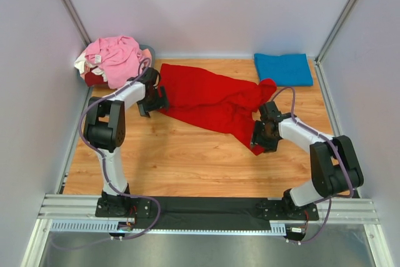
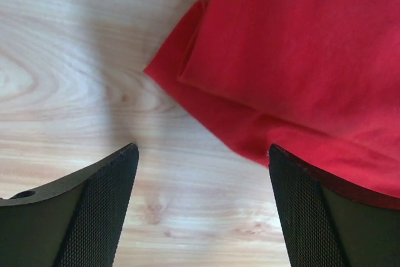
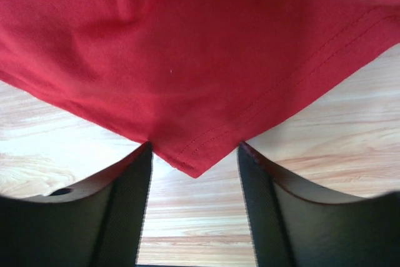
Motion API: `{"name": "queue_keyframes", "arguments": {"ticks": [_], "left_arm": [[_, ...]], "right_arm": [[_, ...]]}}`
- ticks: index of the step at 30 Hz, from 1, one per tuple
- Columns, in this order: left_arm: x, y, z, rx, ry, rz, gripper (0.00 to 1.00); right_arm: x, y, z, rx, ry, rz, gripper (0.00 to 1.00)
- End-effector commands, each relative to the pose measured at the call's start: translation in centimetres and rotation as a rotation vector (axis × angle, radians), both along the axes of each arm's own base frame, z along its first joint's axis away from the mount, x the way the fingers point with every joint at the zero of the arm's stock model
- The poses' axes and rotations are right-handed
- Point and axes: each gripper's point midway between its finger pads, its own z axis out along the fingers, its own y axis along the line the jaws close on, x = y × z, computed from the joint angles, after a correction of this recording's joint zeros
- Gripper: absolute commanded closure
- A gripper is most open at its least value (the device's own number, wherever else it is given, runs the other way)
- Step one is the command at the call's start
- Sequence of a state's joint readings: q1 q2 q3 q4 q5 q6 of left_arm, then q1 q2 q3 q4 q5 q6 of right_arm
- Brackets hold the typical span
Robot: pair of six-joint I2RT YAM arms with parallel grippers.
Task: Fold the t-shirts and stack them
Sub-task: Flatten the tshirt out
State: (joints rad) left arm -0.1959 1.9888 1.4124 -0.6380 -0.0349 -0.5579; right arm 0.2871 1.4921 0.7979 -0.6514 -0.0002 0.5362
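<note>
The bright red t-shirt (image 1: pixel 212 101) lies spread and rumpled across the middle of the table. My left gripper (image 1: pixel 150 101) is at its left edge. In the left wrist view the left gripper (image 2: pixel 203 151) is open over bare wood, and the red shirt's folded edge (image 2: pixel 300 60) reaches its right finger (image 2: pixel 312 211). My right gripper (image 1: pixel 259 136) is at the shirt's near right corner. In the right wrist view the right gripper (image 3: pixel 195 148) is open, with the hemmed corner of the red shirt (image 3: pixel 194 92) hanging between the fingers, not pinched. A folded blue t-shirt (image 1: pixel 284 69) lies at the back right.
A heap of light pink and cream shirts (image 1: pixel 112 60) sits in the back left corner. White walls close the table (image 1: pixel 187 161) on the left, back and right. A metal rail (image 1: pixel 206 207) with the arm bases runs along the near edge.
</note>
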Motion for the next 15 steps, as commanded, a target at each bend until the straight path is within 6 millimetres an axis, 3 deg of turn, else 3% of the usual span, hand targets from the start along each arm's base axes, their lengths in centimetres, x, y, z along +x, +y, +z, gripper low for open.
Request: {"name": "queue_keyframes", "arguments": {"ticks": [1, 5, 11, 13, 14, 15], "left_arm": [[1.7, -0.5, -0.1, -0.021, -0.034, 0.024, 0.10], [2.3, -0.6, -0.8, -0.019, -0.020, 0.024, 0.18], [3.0, -0.8, -0.9, -0.018, -0.030, 0.022, 0.46], [3.2, -1.0, -0.9, -0.024, -0.030, 0.011, 0.65], [3.4, -1.0, -0.8, -0.023, -0.033, 0.010, 0.82], [3.5, -1.0, -0.9, -0.022, -0.033, 0.008, 0.92]], "right_arm": [[1.5, 0.3, -0.5, -0.010, -0.039, 0.023, 0.44], [1.3, 0.5, -1.2, -0.015, -0.027, 0.040, 0.55], [0.6, 1.3, -2.3, 0.027, 0.014, 0.062, 0.80], [0.7, 1.4, -2.3, 0.028, 0.011, 0.062, 0.92], [0.7, 1.4, -2.4, 0.027, 0.012, 0.064, 0.96], [0.6, 1.4, -2.5, 0.024, 0.018, 0.063, 0.99]]}}
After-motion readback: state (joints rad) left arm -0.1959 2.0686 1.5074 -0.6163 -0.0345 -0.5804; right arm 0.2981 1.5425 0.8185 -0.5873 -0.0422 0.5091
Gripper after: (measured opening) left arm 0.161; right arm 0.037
